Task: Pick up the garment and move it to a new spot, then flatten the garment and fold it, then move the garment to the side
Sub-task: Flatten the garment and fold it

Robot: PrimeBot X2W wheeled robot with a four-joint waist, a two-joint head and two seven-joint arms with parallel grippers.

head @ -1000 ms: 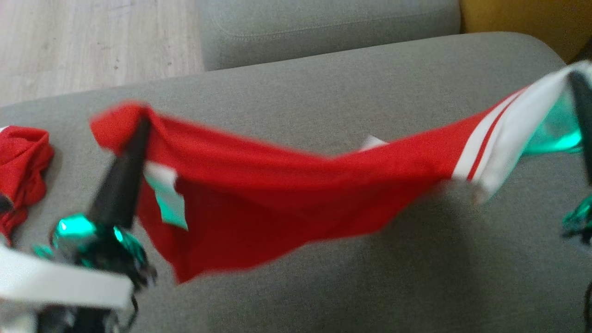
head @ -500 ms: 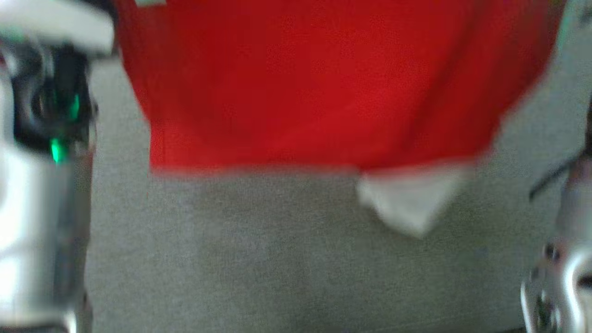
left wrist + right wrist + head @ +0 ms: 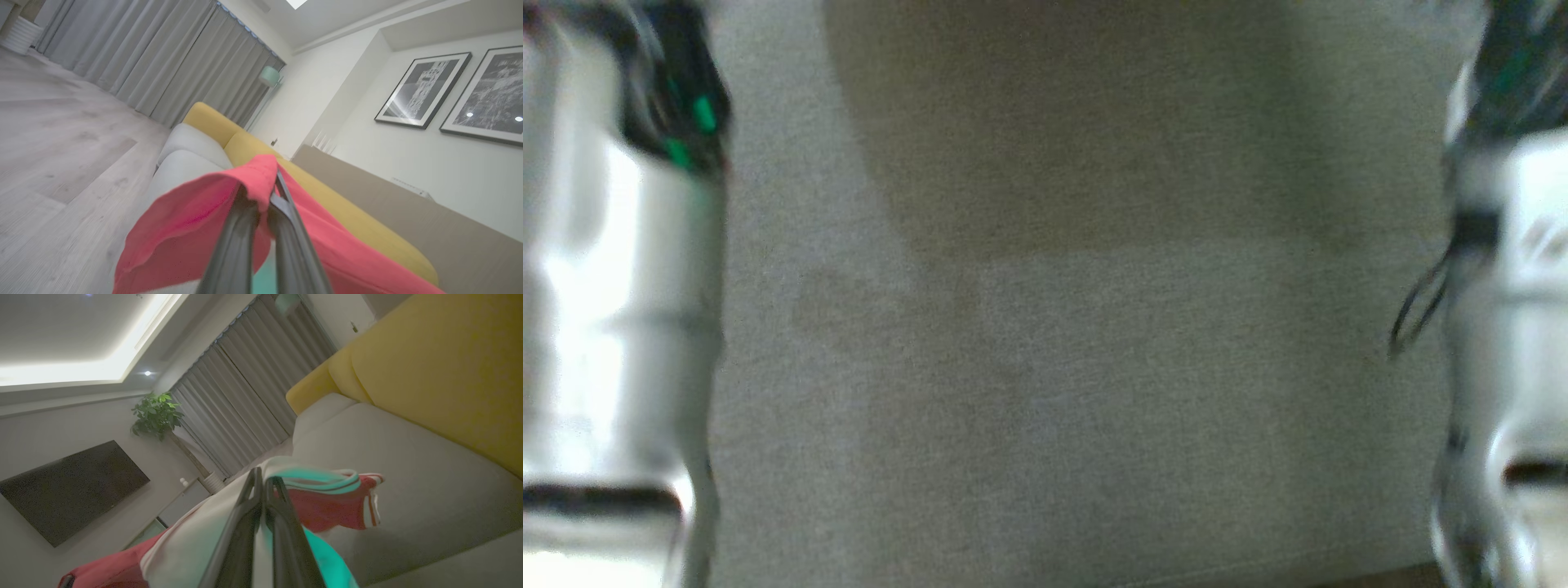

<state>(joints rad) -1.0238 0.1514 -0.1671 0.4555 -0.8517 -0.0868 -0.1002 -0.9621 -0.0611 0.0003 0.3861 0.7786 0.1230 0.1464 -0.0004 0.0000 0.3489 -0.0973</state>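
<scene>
Left gripper [image 3: 261,185] angled upward, fingers pinching red jersey [image 3: 175,228] corner; right gripper [image 3: 265,477] angled upward, fingers clamped on jersey's white-teal hem above grey sofa [image 3: 408,465]

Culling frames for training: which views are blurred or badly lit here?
Head view: heavy motion blur, left forearm and right forearm smeared, soft shadow on the grey cushion. Left wrist view: bright, mostly sharp on the garment, wide-angle tilt. Right wrist view: dim, glare from the ceiling light strip.
</scene>
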